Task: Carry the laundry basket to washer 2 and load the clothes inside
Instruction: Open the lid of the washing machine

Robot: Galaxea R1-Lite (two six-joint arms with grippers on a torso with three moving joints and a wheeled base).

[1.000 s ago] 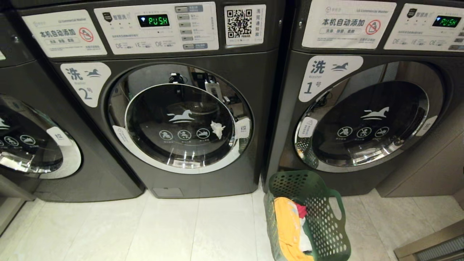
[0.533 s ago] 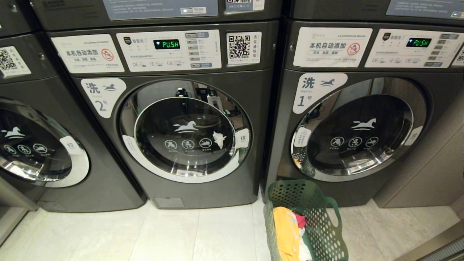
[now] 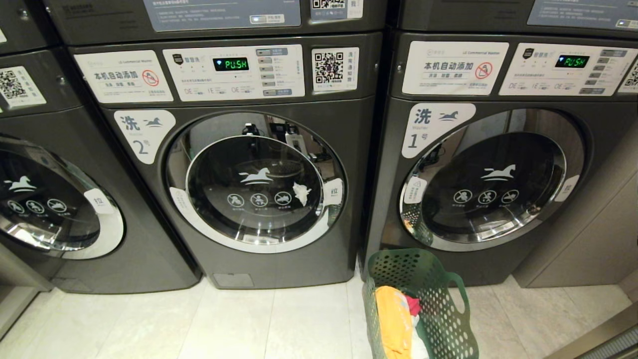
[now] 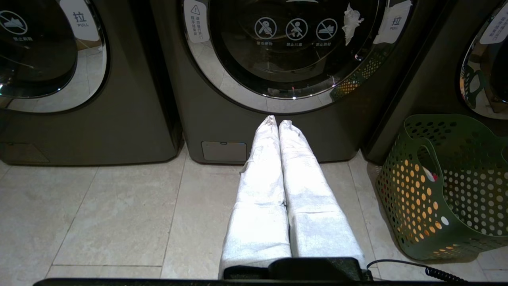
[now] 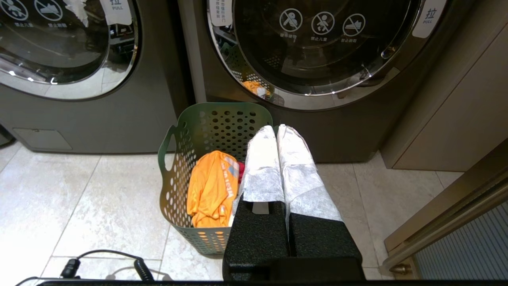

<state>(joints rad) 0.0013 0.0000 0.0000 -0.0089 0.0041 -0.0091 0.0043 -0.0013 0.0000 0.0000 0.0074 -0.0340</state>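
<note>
laundry basket (image 3: 423, 299) on floor (image 3: 249, 324) before washer 1 (image 3: 493, 174), right of washer 2 (image 3: 259, 189), door closed | clothes (image 3: 396, 324) inside basket | left gripper (image 4: 278, 123) clenched, empty | right gripper (image 5: 276, 129) clenched, empty, above basket

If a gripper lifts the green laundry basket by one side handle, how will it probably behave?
The laundry basket looks like thin perforated plastic, so probably light and slightly flexible. Lifted by one oval handle, it would likely tilt. The clothes seem few and soft, adding little weight.
</note>
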